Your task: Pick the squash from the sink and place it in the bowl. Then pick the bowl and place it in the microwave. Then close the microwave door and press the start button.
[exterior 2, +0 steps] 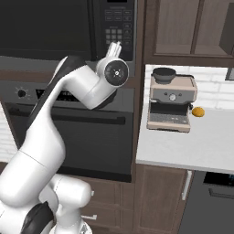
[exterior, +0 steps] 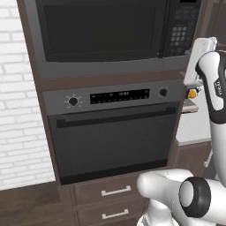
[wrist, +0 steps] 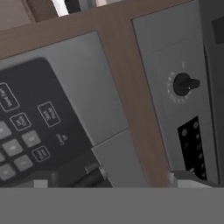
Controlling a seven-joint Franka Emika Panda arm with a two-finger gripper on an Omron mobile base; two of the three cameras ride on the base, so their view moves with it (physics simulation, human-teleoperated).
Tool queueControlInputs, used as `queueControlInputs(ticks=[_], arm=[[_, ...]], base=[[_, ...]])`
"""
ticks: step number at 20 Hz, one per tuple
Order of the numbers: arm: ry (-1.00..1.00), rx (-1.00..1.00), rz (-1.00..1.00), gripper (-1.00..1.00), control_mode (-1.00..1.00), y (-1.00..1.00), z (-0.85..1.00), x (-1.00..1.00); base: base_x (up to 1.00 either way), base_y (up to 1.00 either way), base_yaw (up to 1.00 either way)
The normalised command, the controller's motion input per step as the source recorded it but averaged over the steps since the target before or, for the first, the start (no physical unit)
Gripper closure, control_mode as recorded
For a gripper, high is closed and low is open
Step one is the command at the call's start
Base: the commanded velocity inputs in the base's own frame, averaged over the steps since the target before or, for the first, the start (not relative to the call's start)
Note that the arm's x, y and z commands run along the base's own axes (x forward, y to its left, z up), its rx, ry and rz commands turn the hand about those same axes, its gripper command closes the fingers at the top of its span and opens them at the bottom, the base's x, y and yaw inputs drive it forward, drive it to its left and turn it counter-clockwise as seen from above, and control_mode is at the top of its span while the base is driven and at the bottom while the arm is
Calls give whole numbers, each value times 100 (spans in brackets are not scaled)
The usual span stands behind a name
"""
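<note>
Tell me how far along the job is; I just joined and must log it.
Nearly done, by the look of it: the microwave door sits shut. Whether the bowl and squash are inside cannot be seen through the dark glass. In hand: the open gripper, holding nothing, is up at the microwave's keypad, its fingertips beside the keys. Left: pressing the start button, which I can't single out here.

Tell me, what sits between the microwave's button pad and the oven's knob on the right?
In the hand view, a brown wooden strip separates the microwave keypad from the oven's right knob. The left base view shows the same strip running between microwave and oven.
</note>
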Motion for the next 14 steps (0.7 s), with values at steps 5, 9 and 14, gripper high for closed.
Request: queueControlInputs(ticks=[5, 9, 14], arm=[[0, 1, 0, -100, -100, -1, -11, 22], [0, 2, 0, -100, -100, -2, -6, 24], [0, 3, 0, -100, -100, -2, -1, 19]], base=[[0, 0, 0], [0, 0, 0], [0, 0, 0]])
